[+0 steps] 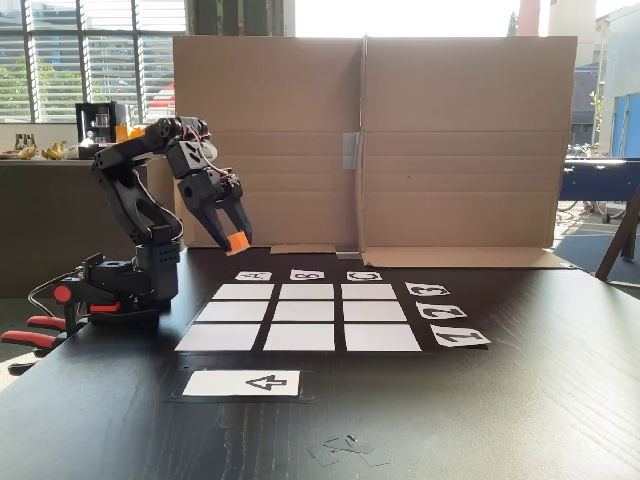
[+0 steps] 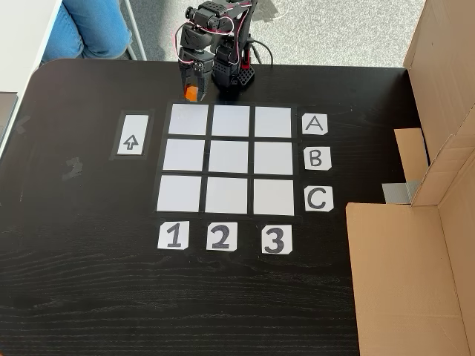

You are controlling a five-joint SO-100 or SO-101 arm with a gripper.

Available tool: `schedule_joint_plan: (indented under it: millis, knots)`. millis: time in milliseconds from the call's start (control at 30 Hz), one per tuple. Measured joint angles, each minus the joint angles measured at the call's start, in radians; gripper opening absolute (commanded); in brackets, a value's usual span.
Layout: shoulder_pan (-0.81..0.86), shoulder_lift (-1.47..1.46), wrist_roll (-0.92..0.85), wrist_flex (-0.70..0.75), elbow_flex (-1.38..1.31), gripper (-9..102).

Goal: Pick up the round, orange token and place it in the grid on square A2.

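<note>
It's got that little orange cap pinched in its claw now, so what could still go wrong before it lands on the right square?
The pincer holds the token only by its fingertips, above the table, so it could slip and roll off.

All nine cells of the grid look alike and lie close together; a slightly off drop could straddle a dark gap or land in a neighbouring cell instead of square A2.
</note>
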Motion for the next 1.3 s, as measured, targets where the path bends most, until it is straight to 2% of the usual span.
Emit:
schedule_joint_plan:
  millis: [400,1300]
  knots:
    - [-0.216,0.067,-0.008,-0.048,0.235,-1]
    - [-0.327,0.089,-0.018,-0.387,0.647,-1]
